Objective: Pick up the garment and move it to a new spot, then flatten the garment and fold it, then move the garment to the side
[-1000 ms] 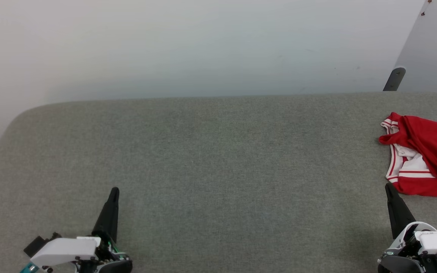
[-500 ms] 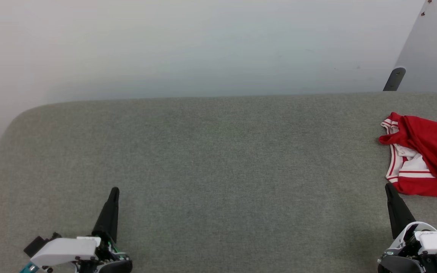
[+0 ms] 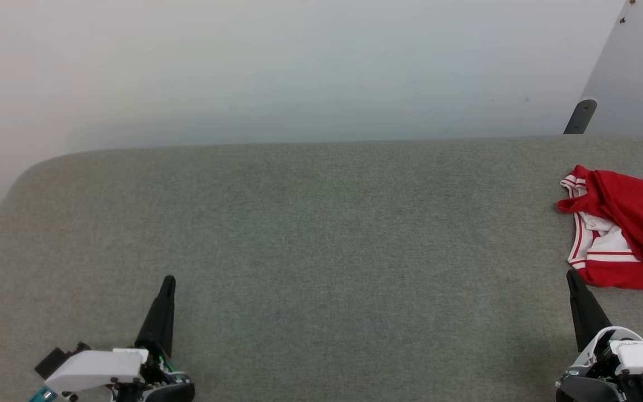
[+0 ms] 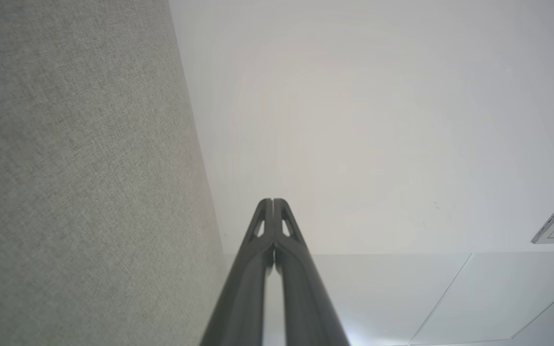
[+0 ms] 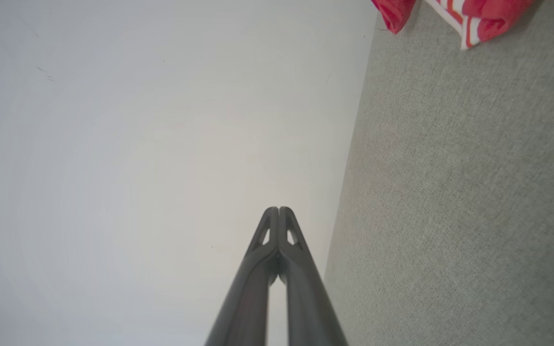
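The garment (image 3: pixel 634 218) is a crumpled red jersey with white, red-striped trim, lying at the far right of the grey felt table (image 3: pixel 321 240) and cut off by the head view's edge. A corner of the garment (image 5: pixel 484 14) also shows at the top of the right wrist view. My right gripper (image 3: pixel 571 276) rests just in front of its near hem, shut and empty, fingertips together (image 5: pixel 279 209). My left gripper (image 3: pixel 168 281) sits at the lower left, far from the cloth, also shut and empty (image 4: pixel 272 201).
A pale wall (image 3: pixel 299 67) rises behind the table's far edge. A dark grey bracket (image 3: pixel 580 116) holds a white panel at the back right. The table's rounded left corner (image 3: pixel 25 173) drops off beside a dark strip.
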{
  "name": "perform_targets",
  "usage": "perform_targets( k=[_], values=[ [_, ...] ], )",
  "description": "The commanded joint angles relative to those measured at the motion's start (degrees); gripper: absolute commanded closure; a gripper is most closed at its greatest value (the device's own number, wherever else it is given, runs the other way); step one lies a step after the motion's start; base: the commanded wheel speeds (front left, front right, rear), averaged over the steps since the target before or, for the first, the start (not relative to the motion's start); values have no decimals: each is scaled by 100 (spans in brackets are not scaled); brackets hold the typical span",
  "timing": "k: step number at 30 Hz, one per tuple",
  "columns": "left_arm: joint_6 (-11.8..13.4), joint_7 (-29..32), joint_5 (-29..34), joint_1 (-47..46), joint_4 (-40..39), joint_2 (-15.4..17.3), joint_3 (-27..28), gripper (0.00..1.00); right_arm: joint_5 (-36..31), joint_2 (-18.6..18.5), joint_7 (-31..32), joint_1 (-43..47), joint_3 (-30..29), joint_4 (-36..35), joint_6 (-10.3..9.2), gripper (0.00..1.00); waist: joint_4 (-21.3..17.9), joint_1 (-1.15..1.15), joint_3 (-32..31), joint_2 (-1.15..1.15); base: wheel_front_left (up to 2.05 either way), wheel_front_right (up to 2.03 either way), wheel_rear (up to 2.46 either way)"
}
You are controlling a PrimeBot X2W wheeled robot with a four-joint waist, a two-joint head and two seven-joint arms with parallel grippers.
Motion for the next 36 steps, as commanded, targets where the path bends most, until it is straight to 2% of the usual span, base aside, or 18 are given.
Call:
perform_targets(
  k=[1,36],
  values=[
    [-31,11,-18,-51,-9,2,13,100,15,20,13,-14,20,-18,2,100,0,0,0,0,0,0,0],
    [-31,10,-19,-51,-9,2,11,100,15,21,12,-14,21,-19,2,100,0,0,0,0,0,0,0]
  ],
)
